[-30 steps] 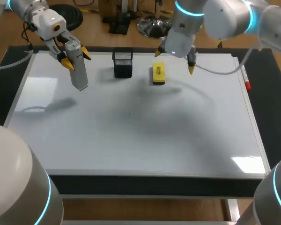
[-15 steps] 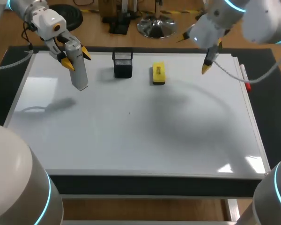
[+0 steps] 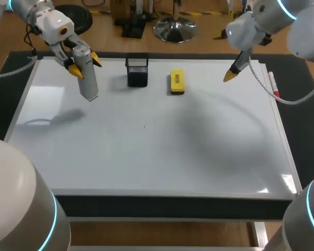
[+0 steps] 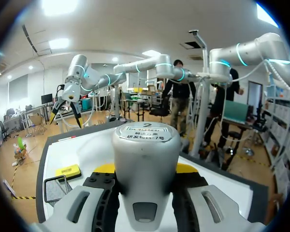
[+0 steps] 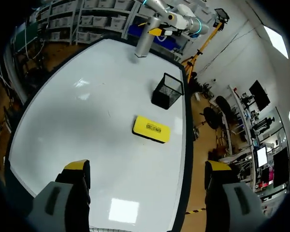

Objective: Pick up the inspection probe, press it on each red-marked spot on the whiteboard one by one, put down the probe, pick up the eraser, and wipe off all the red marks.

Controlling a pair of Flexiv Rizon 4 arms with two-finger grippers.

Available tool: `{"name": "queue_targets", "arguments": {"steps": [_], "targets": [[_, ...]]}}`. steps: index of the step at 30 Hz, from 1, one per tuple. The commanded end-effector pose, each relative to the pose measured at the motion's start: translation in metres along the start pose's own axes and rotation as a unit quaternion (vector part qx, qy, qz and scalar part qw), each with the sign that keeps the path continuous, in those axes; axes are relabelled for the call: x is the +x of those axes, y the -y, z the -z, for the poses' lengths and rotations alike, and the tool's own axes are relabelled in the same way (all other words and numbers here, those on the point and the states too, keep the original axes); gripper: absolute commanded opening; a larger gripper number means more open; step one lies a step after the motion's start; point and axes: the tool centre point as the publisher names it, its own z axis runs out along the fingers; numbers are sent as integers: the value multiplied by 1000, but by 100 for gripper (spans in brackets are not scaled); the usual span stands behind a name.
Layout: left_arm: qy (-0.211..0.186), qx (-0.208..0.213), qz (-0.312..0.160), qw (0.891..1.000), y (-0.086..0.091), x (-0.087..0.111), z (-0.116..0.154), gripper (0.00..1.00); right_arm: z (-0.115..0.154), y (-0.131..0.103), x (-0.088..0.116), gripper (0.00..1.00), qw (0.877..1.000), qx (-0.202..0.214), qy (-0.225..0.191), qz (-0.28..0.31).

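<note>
Left gripper (image 3: pixel 85 65) is clamped on the inspection probe (image 3: pixel 88 82), held above the whiteboard's (image 3: pixel 146 162) far-left corner, close to the edge. Mesh holder (image 3: pixel 137 71) and eraser (image 3: pixel 177 82) lie near the far edge, eraser ungripped. Right gripper (image 5: pixel 147 166) is wide open and empty, over the far-right corner beside the red marker (image 3: pixel 275 89). No red marks show, so wiping looks done; probe not yet put down. Moving room: board's middle and near side.

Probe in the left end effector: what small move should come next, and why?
Probably lower the probe and set it down beside the mesh cup. The left end effector is shut on it above the whiteboard, no red marks show, and the eraser lies free with the right end effector open.
</note>
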Motion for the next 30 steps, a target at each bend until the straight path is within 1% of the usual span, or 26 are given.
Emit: {"name": "queue_targets", "arguments": {"steps": [1, 20, 22, 23, 25, 26, 30], "targets": [[-1, 0, -1, 1000, 1, 0, 1, 0, 0, 3, -9, 100, 1000, -1, -21, 1], [-1, 0, -1, 1000, 1, 0, 1, 0, 0, 3, -9, 100, 1000, -1, -21, 1], [21, -11, 10, 1000, 3, -9, 0, 0, 0, 3, -9, 100, 1000, -1, -21, 1], [36, -5, 15, 999, 5, -13, 2, 0, 0, 3, -9, 100, 1000, -1, -21, 1], [72, -8, 29, 997, 8, -20, 4, 0, 0, 3, -9, 100, 1000, -1, -21, 1], [92, -6, 35, 995, 10, -23, 5, 0, 0, 3, -9, 100, 1000, -1, -21, 1], [139, -13, 67, 988, 13, -34, 5, 0, 0, 3, -9, 100, 1000, -1, -21, 1]]}}
